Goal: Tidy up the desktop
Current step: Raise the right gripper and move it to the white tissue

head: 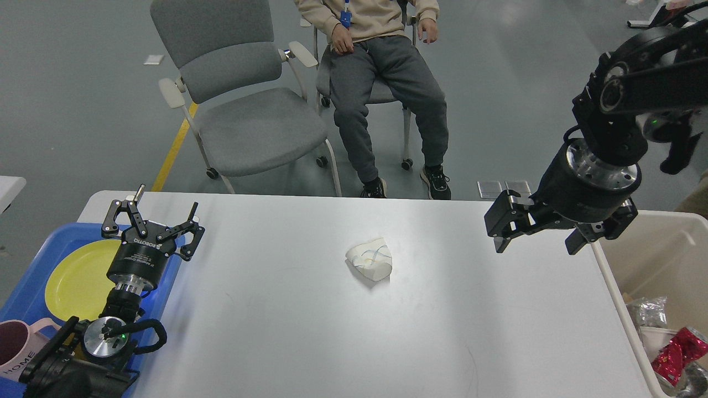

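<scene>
The white desktop [287, 326] fills the lower middle of the head view. A crumpled white paper wad [370, 259] lies near its centre. My left gripper [156, 216] stands open at the desktop's far left corner, over the edge of the blue tray, with nothing between its fingers. My right gripper [534, 237] hangs open and empty above the desktop's right side, right of the wad and apart from it.
A blue tray [27, 293] at left holds a yellow plate [77, 284] and a pink mug [16, 345]. A beige bin [664, 249] at right holds wrappers [672, 354]. Beyond the far edge stand a grey chair [249, 121] and a seated person [381, 66].
</scene>
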